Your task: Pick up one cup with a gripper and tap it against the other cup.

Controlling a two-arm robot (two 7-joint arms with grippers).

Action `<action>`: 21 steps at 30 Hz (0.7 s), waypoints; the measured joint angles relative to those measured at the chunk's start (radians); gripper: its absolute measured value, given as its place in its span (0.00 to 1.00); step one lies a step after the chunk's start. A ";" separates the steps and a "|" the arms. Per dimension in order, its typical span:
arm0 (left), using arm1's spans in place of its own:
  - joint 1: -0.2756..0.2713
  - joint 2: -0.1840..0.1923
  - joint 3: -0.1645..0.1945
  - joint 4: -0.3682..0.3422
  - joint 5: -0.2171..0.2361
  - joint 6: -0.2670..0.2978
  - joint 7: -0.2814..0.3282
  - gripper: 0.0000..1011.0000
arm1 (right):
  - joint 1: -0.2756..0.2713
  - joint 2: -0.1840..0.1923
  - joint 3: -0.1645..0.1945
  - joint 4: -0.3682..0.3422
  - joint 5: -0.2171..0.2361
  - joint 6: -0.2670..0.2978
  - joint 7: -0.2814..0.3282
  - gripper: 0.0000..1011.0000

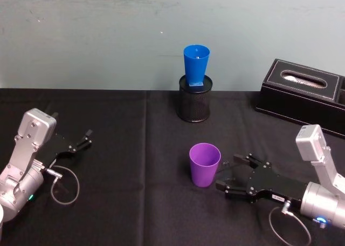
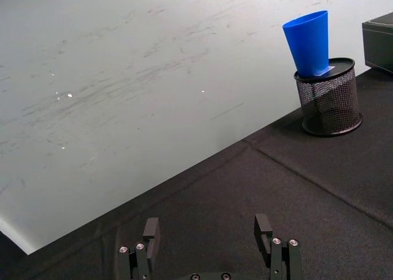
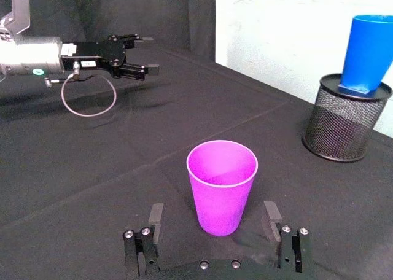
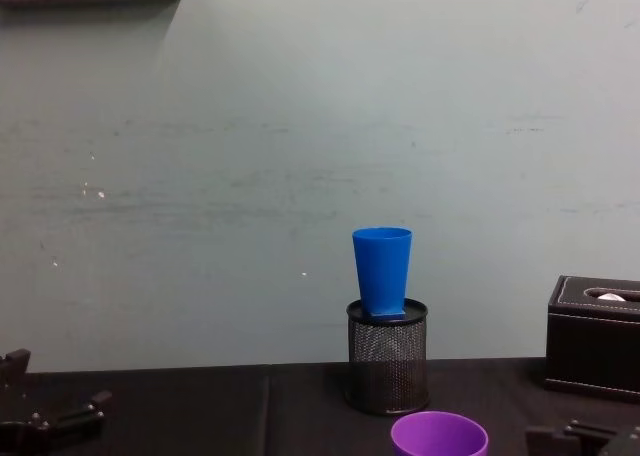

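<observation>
The purple cup (image 1: 205,164) stands upright on the black tablecloth, mouth up, and also shows in the right wrist view (image 3: 222,185) and the chest view (image 4: 439,438). My right gripper (image 1: 229,173) is open just to its right. In the right wrist view the right gripper (image 3: 212,213) has the cup's base at the mouth of its gap, and neither finger touches the cup. The blue cup (image 1: 196,65) sits upright on the closed top of a black mesh pen holder (image 1: 195,99) behind it. My left gripper (image 1: 86,139) rests open at the far left.
A black tissue box (image 1: 304,95) stands at the back right, near the right arm. A loose cable loop (image 1: 64,185) hangs by the left arm. A pale wall rises behind the table's far edge.
</observation>
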 joint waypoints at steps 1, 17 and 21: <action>0.000 0.000 0.000 0.000 0.000 0.000 0.000 1.00 | 0.003 -0.004 -0.002 0.004 -0.004 -0.003 0.001 0.99; 0.000 0.000 0.000 0.000 0.000 0.000 0.000 1.00 | 0.066 -0.096 -0.033 0.115 -0.063 -0.082 0.017 0.99; 0.000 0.000 0.000 0.000 0.000 0.000 0.000 1.00 | 0.080 -0.121 -0.038 0.138 -0.072 -0.088 0.016 0.99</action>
